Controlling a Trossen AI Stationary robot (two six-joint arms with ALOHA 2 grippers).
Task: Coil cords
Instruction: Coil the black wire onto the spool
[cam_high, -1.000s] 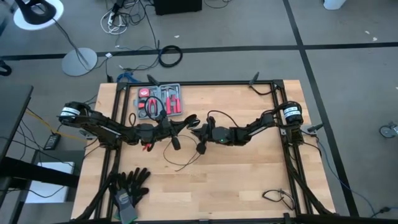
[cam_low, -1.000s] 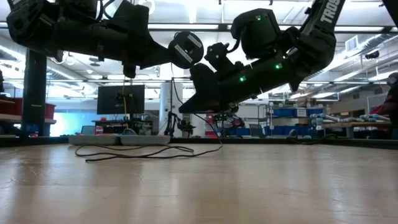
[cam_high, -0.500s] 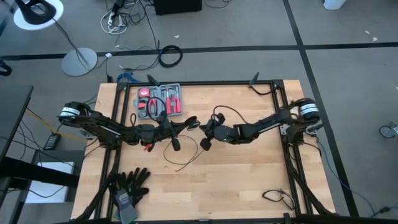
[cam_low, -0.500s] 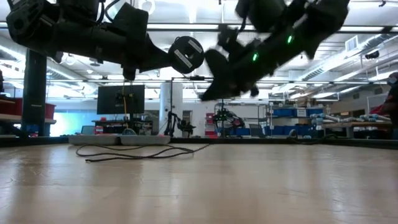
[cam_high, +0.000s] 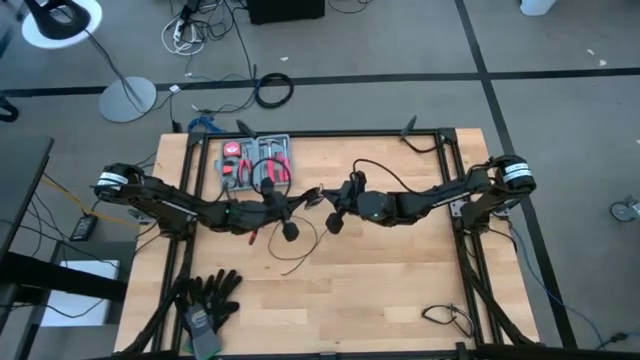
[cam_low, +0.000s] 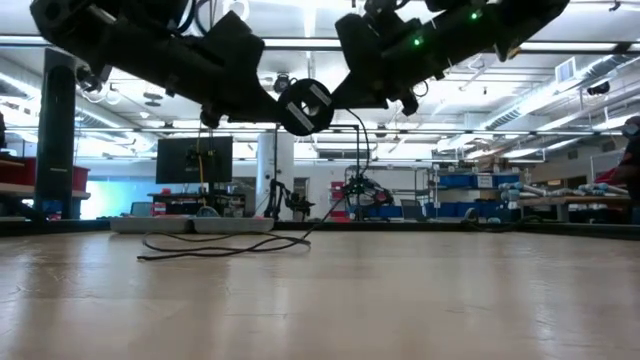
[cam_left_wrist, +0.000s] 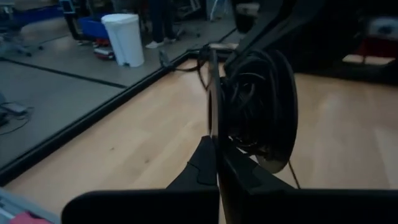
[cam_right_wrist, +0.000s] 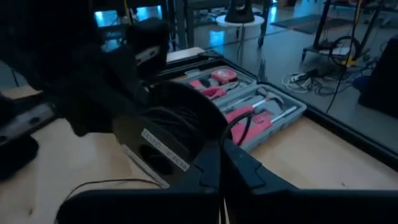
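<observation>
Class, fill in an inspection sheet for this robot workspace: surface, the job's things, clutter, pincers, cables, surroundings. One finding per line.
Surface: wooden table, black frame around its edge.
Job's things: thin black wire, part wound on a round spool held above the table, the rest trailing loose on the wood.
Clutter: tool case with red-handled tools at the back; black gloves at the front left; safety glasses at the front right corner.
Pincers: left pincer shut on the spool; right pincer shut, beside the spool, with wire arching up from it.
Cables: loose cables on the floor behind the table.
Surroundings: grey floor, lamp stand, cable ring on the floor.
</observation>
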